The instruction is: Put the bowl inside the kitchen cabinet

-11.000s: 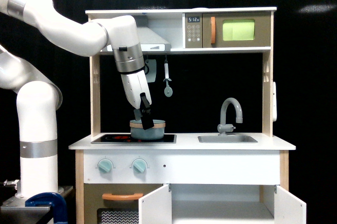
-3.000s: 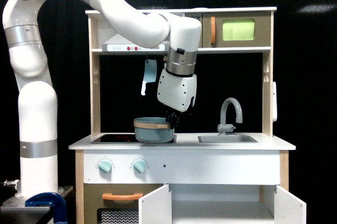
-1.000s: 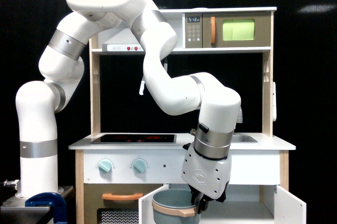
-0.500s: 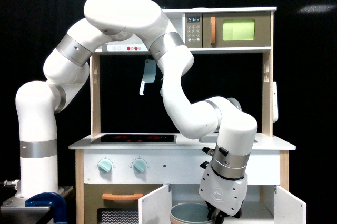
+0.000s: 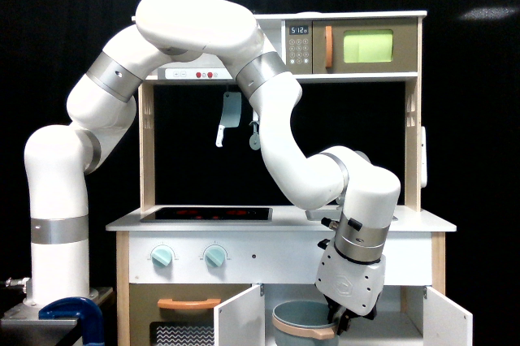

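The grey-blue bowl (image 5: pixel 302 322) with a tan-orange rim band hangs at the bottom of the exterior view, in front of the open kitchen cabinet (image 5: pixel 398 305). My gripper (image 5: pixel 341 322) is shut on the bowl's right rim, its fingers pointing down. The bowl tilts slightly, its right side lower. Both white cabinet doors (image 5: pixel 240 317) stand open. The bowl's underside is cut off by the frame edge, so I cannot tell whether it rests on the cabinet floor.
Left of the cabinet is the oven with an orange handle (image 5: pixel 188 304). Above are the knobs (image 5: pixel 215 256), the hob (image 5: pixel 205 214), the tap behind my arm, hanging utensils (image 5: pixel 228 117) and the green-windowed microwave (image 5: pixel 367 46). A blue clamp (image 5: pixel 69 313) sits at the arm's base.
Over the last second the gripper carried the bowl to the right, from in front of the left door to the left part of the cabinet opening. In the last half second it rose slightly.
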Motion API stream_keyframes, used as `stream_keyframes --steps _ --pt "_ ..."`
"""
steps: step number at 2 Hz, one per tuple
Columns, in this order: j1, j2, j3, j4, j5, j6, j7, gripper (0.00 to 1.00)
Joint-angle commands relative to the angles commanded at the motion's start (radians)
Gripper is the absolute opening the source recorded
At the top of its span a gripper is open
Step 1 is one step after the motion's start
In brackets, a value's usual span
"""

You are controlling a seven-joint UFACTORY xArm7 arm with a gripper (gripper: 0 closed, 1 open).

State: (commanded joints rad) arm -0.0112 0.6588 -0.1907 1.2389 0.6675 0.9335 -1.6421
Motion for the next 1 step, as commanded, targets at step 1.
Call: stream_keyframes --steps 1 --pt "-0.044 0.011 0.038 -0.011 -0.016 -0.029 -0.010 0.00"
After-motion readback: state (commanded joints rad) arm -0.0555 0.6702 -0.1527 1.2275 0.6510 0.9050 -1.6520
